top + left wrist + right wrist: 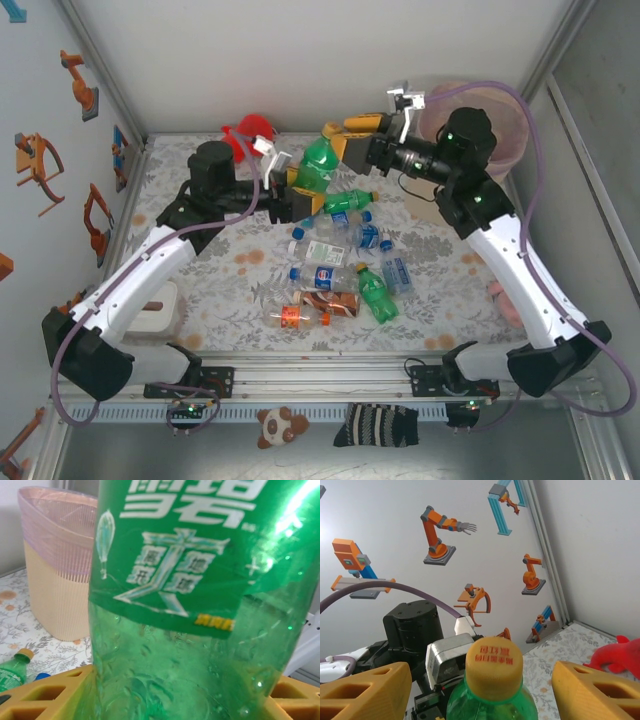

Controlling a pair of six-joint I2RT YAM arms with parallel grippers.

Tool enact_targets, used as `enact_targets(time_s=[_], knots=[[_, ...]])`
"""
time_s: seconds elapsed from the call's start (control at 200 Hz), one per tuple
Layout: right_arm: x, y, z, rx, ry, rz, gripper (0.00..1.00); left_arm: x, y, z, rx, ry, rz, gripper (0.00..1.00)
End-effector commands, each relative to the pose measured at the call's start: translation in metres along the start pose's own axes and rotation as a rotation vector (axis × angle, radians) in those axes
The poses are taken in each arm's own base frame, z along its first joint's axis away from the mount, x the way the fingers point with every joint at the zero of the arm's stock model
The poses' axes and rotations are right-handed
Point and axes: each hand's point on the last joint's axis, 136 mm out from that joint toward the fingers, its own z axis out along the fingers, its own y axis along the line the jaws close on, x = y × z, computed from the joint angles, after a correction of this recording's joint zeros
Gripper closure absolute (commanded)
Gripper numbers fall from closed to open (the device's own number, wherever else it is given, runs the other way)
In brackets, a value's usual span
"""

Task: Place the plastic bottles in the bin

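Note:
My left gripper (300,182) is shut on a green plastic bottle (318,160) and holds it up above the table's far middle. In the left wrist view the green bottle (200,605) stands between the yellow fingers (50,695) of the left gripper (175,695). My right gripper (338,135) is open around the bottle's top. The yellow cap (493,665) sits in the right gripper (485,690), apart from both its fingers (365,690). Several more bottles (335,270) lie on the table. The bin (510,140) stands at the far right, and its mesh wall (55,580) shows past the held bottle.
A red plush toy (245,135) lies at the far left corner, its edge (620,657) showing beside the right finger. A flat white box (155,310) sits near the left arm. A pink thing (500,295) lies at the table's right edge. Enclosure walls stand close around.

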Motion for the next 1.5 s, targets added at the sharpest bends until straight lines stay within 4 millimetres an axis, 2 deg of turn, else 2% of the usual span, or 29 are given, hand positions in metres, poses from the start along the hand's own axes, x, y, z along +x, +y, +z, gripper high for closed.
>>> enact_targets(time_s=[0.0,0.22,0.621,0.756,0.871,1.006,1.087,1.187,1.347,1.497], knots=[[-0.008,0.011,0.003,-0.031,-0.006,-0.029,0.28,-0.005,-0.015,-0.002,0.053,-0.015,0.041,0.51],[-0.003,0.010,0.011,-0.034,0.013,-0.004,0.34,-0.004,-0.017,0.001,0.059,-0.005,0.046,0.51],[0.002,0.008,0.010,-0.014,0.020,0.000,0.60,-0.002,-0.015,0.005,0.051,0.006,0.045,0.51],[0.000,0.006,0.008,0.004,0.012,-0.006,0.65,-0.002,-0.013,0.005,0.040,0.004,0.044,0.50],[-0.003,0.005,0.006,0.029,0.000,-0.008,0.69,-0.003,-0.012,0.003,0.024,0.000,0.049,0.48],[-0.006,0.002,0.004,0.061,-0.006,-0.017,0.72,-0.003,-0.010,0.000,-0.006,-0.007,0.055,0.38],[-0.004,-0.005,0.002,0.099,0.004,-0.022,0.72,-0.003,-0.008,-0.002,-0.031,-0.012,0.058,0.30],[-0.008,-0.014,-0.002,0.148,0.004,-0.031,0.74,-0.002,-0.007,-0.007,-0.060,-0.018,0.072,0.24],[-0.019,-0.035,-0.012,0.226,-0.006,-0.032,0.75,0.000,-0.004,-0.013,-0.105,-0.024,0.086,0.22],[-0.033,-0.065,-0.030,0.339,-0.017,-0.047,0.76,0.002,-0.003,-0.016,-0.123,-0.016,0.088,0.21]])
